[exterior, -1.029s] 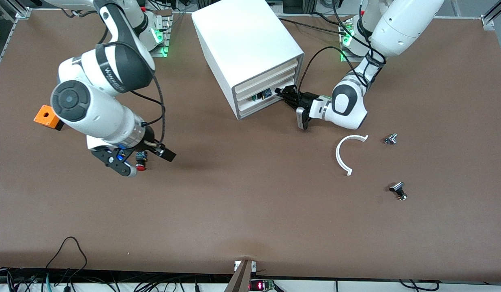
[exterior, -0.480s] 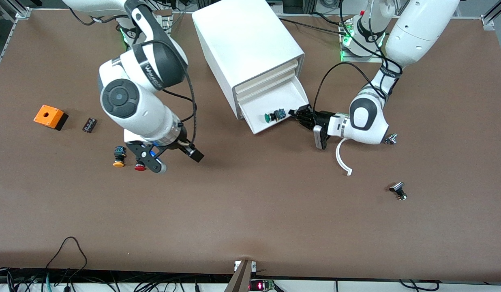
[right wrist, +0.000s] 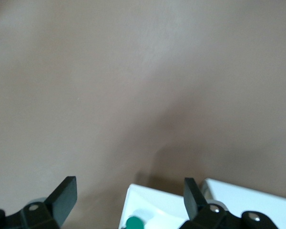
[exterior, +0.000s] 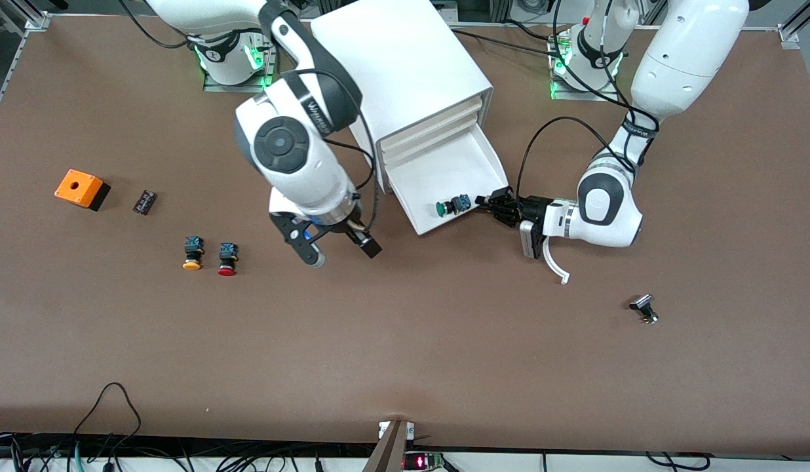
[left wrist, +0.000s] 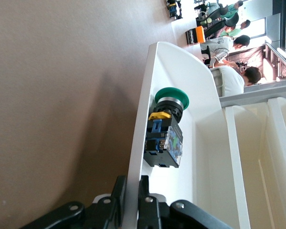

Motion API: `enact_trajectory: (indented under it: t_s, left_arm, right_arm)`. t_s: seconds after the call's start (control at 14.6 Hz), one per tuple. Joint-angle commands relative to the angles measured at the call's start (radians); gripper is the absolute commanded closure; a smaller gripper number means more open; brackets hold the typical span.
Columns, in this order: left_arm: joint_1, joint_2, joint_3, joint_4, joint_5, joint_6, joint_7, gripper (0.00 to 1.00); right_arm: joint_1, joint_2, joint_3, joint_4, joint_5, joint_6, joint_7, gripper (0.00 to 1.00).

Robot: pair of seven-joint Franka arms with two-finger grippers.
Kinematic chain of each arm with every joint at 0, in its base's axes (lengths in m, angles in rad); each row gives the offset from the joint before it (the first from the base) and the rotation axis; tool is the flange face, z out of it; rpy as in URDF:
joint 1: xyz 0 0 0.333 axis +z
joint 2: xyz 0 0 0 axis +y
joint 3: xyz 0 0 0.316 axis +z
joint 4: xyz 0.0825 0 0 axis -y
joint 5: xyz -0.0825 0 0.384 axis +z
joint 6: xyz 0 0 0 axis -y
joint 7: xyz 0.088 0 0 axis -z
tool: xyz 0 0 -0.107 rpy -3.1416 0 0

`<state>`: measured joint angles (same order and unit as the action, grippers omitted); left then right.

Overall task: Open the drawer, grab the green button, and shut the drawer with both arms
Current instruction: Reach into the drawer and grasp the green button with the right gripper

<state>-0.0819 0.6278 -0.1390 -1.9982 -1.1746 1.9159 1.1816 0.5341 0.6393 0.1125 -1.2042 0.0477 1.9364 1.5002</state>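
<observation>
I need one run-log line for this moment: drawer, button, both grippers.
drawer: pulled open | green button: inside drawer, near front slat | left gripper: shut on drawer front | right gripper: open, over table beside drawer

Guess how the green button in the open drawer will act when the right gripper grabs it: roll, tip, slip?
The button lies on its side in the drawer, so its round green cap may let it roll if nudged. Its blocky black-and-blue body probably grips more surely than the cap. It looks small, stiff, likely light.
</observation>
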Motion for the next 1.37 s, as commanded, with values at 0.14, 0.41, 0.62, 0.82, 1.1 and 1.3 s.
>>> enact_trajectory:
  t_s: [0.14, 0.41, 0.62, 0.82, 1.1, 1.3]
  left_arm:
    - [0.016, 0.026, 0.013, 0.039, 0.027, 0.006, -0.037, 0.31]
    - [0.051, -0.003, 0.016, 0.094, 0.157, -0.089, -0.120, 0.00]
    - [0.067, -0.066, 0.016, 0.137, 0.272, -0.159, -0.328, 0.00]
    - [0.068, -0.092, 0.018, 0.250, 0.424, -0.253, -0.602, 0.00]
    - [0.071, -0.096, 0.022, 0.410, 0.596, -0.380, -0.843, 0.00]
    - [0.064, -0.096, 0.007, 0.574, 0.795, -0.494, -1.087, 0.00]
  right_arm:
    - [0.081, 0.095, -0.010, 0.109, 0.000, 0.082, 0.221, 0.00]
    - [0.138, 0.143, -0.007, 0.126, 0.003, 0.171, 0.363, 0.01]
    - [0.191, 0.190, -0.005, 0.126, 0.003, 0.242, 0.452, 0.01]
    - [0.239, 0.239, -0.005, 0.126, 0.004, 0.291, 0.505, 0.01]
    - [0.279, 0.286, -0.005, 0.124, 0.004, 0.334, 0.549, 0.01]
    - [0.302, 0.312, -0.005, 0.123, 0.006, 0.349, 0.566, 0.01]
